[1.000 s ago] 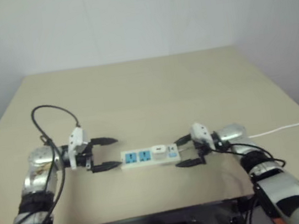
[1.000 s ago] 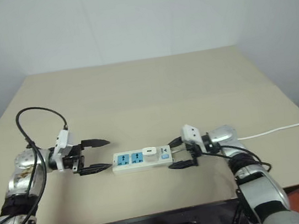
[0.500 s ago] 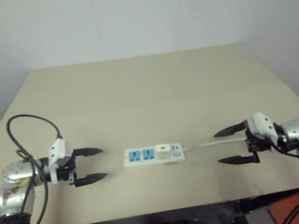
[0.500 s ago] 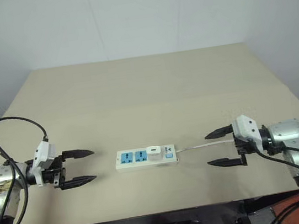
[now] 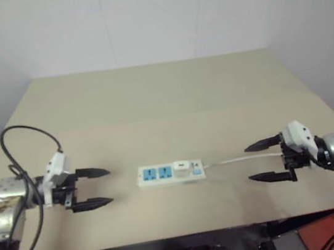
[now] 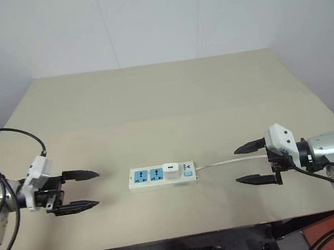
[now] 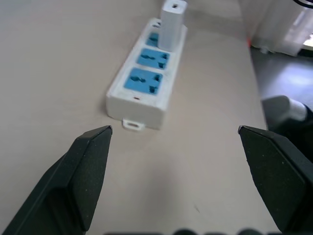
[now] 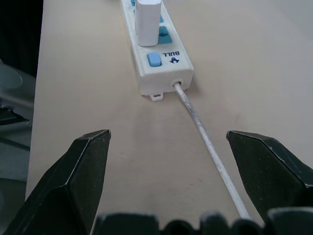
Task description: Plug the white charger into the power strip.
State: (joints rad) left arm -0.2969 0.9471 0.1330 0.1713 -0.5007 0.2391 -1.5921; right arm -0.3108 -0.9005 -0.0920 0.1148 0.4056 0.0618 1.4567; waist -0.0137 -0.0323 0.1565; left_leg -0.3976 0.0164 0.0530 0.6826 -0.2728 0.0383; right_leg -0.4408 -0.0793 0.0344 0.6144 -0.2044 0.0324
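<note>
The strip (image 6: 162, 176) lies flat near the front middle of the tan tabletop (image 6: 151, 102), its long side running left to right. Two blue socket faces sit bare at its left end. The charger (image 6: 172, 169) stands upright in the third socket, the one nearest the strip's cord end, seated on the strip and pointing straight up (in the left wrist view it rises as a plain white block behind the two bare sockets (image 7: 173, 18)). Just right of the charger, at the strip's right end, is a small blue switch (image 8: 154, 59) beside some dark lettering. A thin white cord (image 6: 231, 162) leaves that end of the strip and trails right across the tabletop.

The left gripper (image 6: 80, 190) hangs well to the left of the strip, aimed toward it, with its two black fingers (image 7: 88, 161) spread wide and nothing between them. A black cable (image 6: 4, 138) loops up over the arm behind it.

The right gripper (image 6: 253, 162) hangs well to the right of the strip, also aimed toward it, with its fingers (image 8: 83, 166) spread wide and empty. The cord runs toward this gripper and passes between its fingers' lines in the right wrist view, lying on the tabletop and untouched by them.

Both grippers are clear of the strip and the charger.
</note>
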